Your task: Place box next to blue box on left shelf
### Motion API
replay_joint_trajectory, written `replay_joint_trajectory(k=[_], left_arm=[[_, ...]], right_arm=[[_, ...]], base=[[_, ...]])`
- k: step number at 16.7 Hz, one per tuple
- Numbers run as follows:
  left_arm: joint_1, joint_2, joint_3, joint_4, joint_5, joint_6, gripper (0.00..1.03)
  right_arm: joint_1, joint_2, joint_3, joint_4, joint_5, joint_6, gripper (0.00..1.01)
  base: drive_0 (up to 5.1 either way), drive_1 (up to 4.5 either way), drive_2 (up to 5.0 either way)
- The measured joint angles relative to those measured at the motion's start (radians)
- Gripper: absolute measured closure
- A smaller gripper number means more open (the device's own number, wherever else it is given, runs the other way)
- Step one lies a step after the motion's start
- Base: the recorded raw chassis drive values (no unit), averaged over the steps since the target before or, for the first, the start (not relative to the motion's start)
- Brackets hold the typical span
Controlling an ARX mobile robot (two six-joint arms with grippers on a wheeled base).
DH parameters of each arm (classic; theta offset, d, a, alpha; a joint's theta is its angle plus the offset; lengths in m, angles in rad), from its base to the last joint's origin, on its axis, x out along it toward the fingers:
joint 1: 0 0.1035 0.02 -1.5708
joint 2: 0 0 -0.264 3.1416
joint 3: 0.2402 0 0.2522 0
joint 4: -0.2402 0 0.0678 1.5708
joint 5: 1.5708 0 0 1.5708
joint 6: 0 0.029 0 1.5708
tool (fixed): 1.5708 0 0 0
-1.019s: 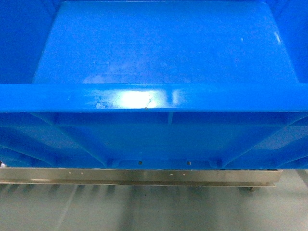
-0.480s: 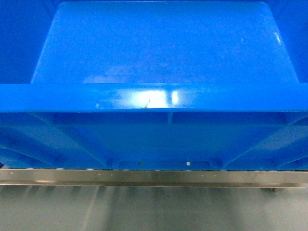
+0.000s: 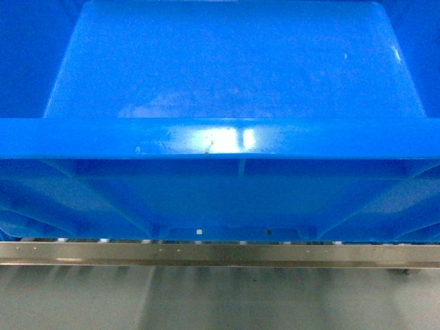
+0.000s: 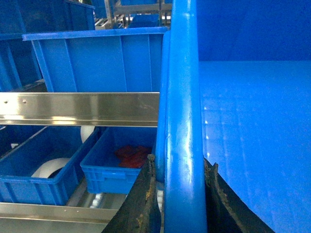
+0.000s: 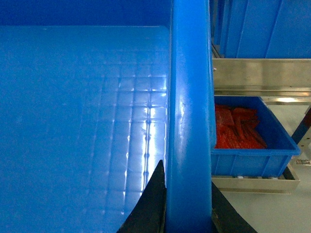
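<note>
The box [image 3: 234, 62], a large bright-blue crate, fills the head view with its near rim [image 3: 220, 137] across the middle. My left gripper [image 4: 183, 194] is shut on its left rim, one dark finger [image 4: 145, 199] outside and one inside. My right gripper [image 5: 188, 206] is shut on its right rim in the same way. Another blue crate [image 4: 97, 60] stands just left of the held box, behind a steel rail [image 4: 77, 109] of the left shelf. That shelf's front rail [image 3: 220, 254] runs under the box in the head view.
Below the rail on the left are small blue bins, one with red parts [image 4: 129, 155] and one with a white roll [image 4: 48, 170], on white rollers [image 4: 97, 199]. On the right sit a bin of red parts [image 5: 243, 131] and more blue crates [image 5: 262, 24]. Grey floor [image 3: 220, 302] lies below.
In the head view the steel rail under the box has slid rightward and now spans the whole width. Both grippers still hold the box.
</note>
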Motion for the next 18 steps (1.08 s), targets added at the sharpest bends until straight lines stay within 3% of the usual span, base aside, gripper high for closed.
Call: replay_joint_trajectory(k=[18], left_arm=[[0.000,0.000,0.000,0.001,0.000,0.000,0.85]], right_arm=[[0.000,0.000,0.000,0.000,0.001,0.000,0.93]], base=[[0.0,0.00,0.0]])
